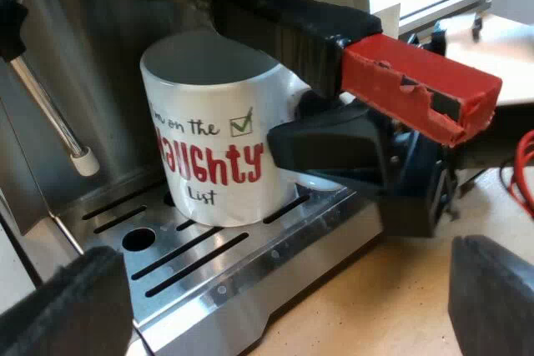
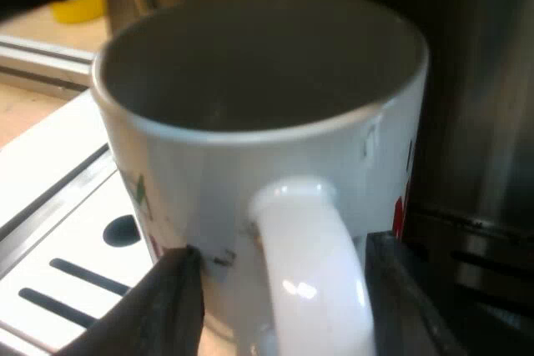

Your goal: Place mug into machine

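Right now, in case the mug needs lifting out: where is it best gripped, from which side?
Take the mug by its handle, from the open side it points to. It stands upright on the drip tray with the holder's dark handle close over its rim, so a grip from above looks blocked. The right gripper straddles the mug's handle.

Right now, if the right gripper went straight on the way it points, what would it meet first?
The mug, probably: the right gripper straddles its handle, fingertips close to the white wall. Whether they touch it is unclear.

Mug (image 1: 213, 152) on drip tray (image 1: 225, 277), beneath holder handle (image 1: 284, 27); steam wand (image 1: 52, 118) beside.
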You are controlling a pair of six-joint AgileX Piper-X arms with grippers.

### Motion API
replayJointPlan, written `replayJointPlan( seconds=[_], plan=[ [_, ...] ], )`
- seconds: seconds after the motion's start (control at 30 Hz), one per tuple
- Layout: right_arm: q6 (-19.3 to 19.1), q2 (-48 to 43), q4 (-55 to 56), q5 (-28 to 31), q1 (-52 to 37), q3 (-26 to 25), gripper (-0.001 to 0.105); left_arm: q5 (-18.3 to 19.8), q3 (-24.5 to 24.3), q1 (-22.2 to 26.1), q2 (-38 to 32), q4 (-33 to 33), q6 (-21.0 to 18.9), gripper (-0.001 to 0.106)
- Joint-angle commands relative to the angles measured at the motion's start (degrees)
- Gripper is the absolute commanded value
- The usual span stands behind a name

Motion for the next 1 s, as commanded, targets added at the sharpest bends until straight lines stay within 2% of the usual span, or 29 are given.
replayJointPlan(
  seconds=[0.03,0.2,0.4,0.57,0.6,0.7,0.87,1.0],
  plan=[
    [-0.2,0.9,-1.6,1.2,0.0,-1.5,0.045,0.6,0.0,-0.2,0.0,-1.0,-0.7,0.078],
    [-0.2,2.0,-2.0,1.7,-0.5,-3.3,0.045,0.6,0.0,-0.2,0.0,-1.0,-0.7,0.078],
    [-0.2,1.0,-1.5,4.9,0.3,-2.5,0.045,0.6,0.0,-0.2,0.0,-1.0,-0.7,0.078],
    [-0.2,-3.0,-0.6,9.5,2.3,1.2,0.045,0.3,0.0,-0.2,0.0,-1.0,-0.7,0.078],
    [-0.2,-5.9,1.2,10.4,3.4,3.9,0.045,0.3,0.0,-0.2,0.0,-1.5,-0.7,0.078],
    [-0.1,-10.6,5.4,10.5,4.9,7.3,0.045,0.3,-0.2,-0.2,0.0,-3.1,-0.7,0.078],
    [-0.3,-18.9,11.7,10.9,7.7,9.8,0.045,0.7,-1.4,-0.2,0.0,-3.1,-0.7,0.078],
    [-2.9,-26.1,16.8,12.6,9.7,9.8,0.027,1.0,-4.3,-0.2,-0.6,-3.1,-0.7,0.078]
  ],
)
